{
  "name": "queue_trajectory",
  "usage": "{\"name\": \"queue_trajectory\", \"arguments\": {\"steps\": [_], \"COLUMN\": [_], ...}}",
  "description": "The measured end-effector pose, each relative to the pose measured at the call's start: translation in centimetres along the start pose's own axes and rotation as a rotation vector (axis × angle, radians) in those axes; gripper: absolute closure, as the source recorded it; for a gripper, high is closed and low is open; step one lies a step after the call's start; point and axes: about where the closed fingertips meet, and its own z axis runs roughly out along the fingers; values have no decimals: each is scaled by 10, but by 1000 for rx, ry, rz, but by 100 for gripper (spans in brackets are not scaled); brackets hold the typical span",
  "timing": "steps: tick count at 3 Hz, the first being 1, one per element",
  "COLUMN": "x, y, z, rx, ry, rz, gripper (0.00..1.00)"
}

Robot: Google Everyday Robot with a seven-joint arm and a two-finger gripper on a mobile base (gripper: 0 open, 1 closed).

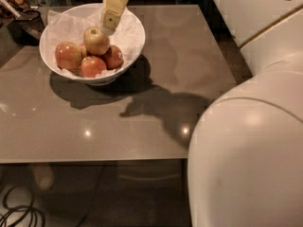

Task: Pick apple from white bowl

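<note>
The white bowl (130,53), lined with crumpled white tissue, stands at the back left of the brown table (156,108). It holds several apples. The palest apple (96,40), yellow-green with a blush and a dark stem dimple, sits on top in the middle, with redder apples (68,56) around it. My gripper (110,25) is cream-coloured, comes down from the top edge, and hangs over the bowl with its tip just above and right of the pale apple.
My large white arm body (251,145) fills the right side and lower right corner. Dark objects (23,20) lie off the table's back left corner. Cables (19,212) lie on the floor at lower left.
</note>
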Motion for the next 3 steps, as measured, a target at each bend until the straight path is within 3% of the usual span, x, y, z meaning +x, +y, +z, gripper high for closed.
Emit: {"name": "queue_trajectory", "arguments": {"steps": [1, 2, 3], "x": [-6, -10, -11], "y": [-7, -14, -20], "z": [10, 23, 37], "rx": [-12, -25, -44], "ry": [6, 15, 24], "rz": [-5, -10, -14], "gripper": [8, 26, 30]}}
